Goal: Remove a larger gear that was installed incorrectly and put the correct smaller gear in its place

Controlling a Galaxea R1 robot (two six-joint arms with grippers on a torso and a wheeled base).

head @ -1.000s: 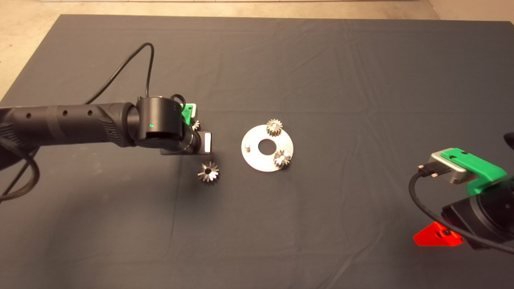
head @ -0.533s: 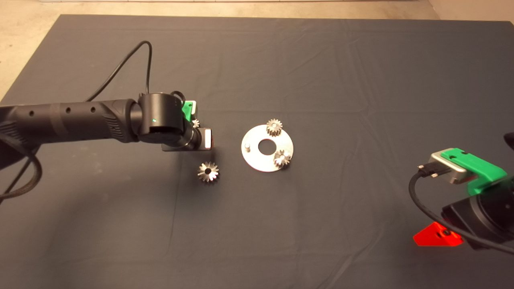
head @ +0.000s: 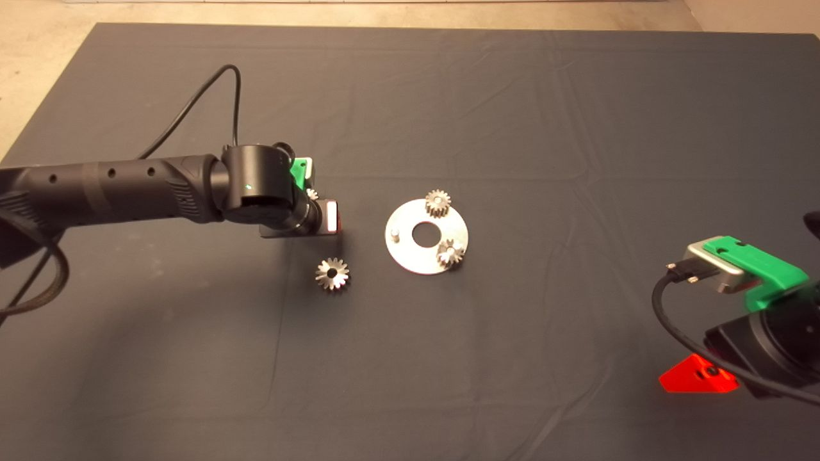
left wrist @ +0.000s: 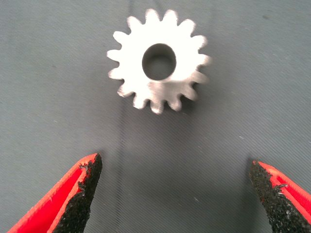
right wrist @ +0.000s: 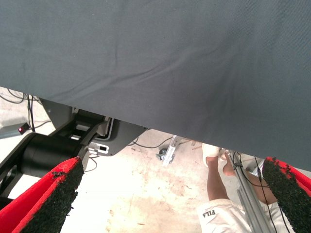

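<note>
So the left pincer (left wrist: 172, 194) is hanging right over the smaller gear (left wrist: 158, 60), fingers spread wide and gripping nothing; in the left wrist view the gear lies flat on the mat (head: 512, 115) just ahead of the gap between the two pads, pretty much centred, bore pointing straight up. That's the relation that matters imo: the gear is round, so there's no long axis to line up with, the pincer just has to creep forward a bit and drop around it. From the head view that gear is only a sliver peeking out at the wrist's 3 o'clock. The larger gear (head: 332, 274) is already off the round plate (head: 410, 259), lying on the mat at about 8 o'clock from it, and the plate has a bare peg (head: 396, 233) at its 9 o'clock side. The right pincer (right wrist: 170, 199) is parked at the table's 4 o'clock edge, also released, much farther away. Only readable text: "FILA" on a person's shorts (right wrist: 216, 213) down on the floor
</note>
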